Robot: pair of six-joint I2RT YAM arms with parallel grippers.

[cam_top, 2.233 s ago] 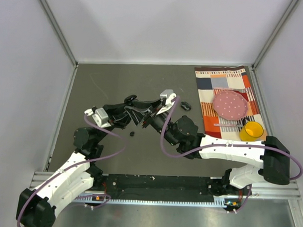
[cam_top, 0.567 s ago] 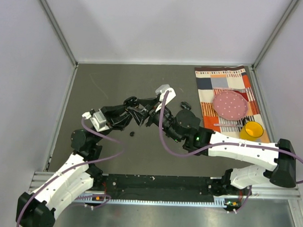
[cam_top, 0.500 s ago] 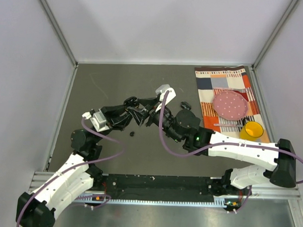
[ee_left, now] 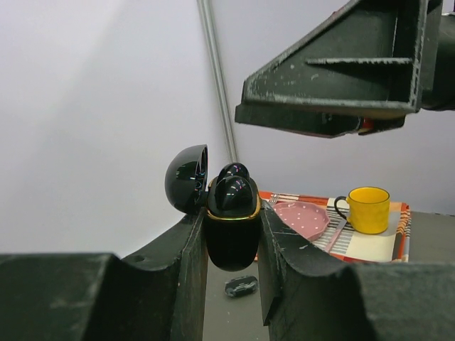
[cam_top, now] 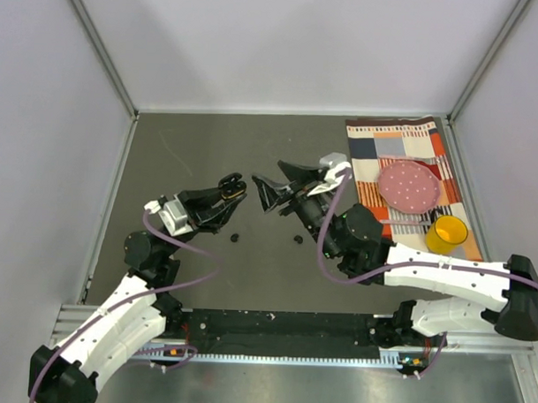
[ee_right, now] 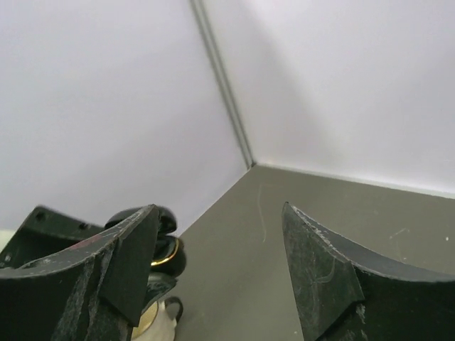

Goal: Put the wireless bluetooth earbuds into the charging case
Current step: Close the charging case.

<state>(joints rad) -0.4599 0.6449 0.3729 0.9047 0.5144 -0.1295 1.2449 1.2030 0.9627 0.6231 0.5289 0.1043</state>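
Observation:
My left gripper (cam_top: 231, 186) is shut on the black charging case (cam_top: 227, 189) with a gold rim and holds it above the table. In the left wrist view the case (ee_left: 231, 241) stands upright between my fingers with its lid (ee_left: 186, 177) open. No earbuds sit in its top. My right gripper (cam_top: 274, 186) is open and empty, just right of the case and apart from it. The case also shows low left in the right wrist view (ee_right: 162, 250). Two tiny black earbuds lie on the table (cam_top: 235, 237) (cam_top: 297, 240).
A patterned cloth (cam_top: 370, 156) at the back right carries a pink plate (cam_top: 409, 186), a yellow cup (cam_top: 446, 232) and a utensil. A black oval pod (ee_left: 242, 285) lies on the table beyond the case. Walls close in the table on three sides.

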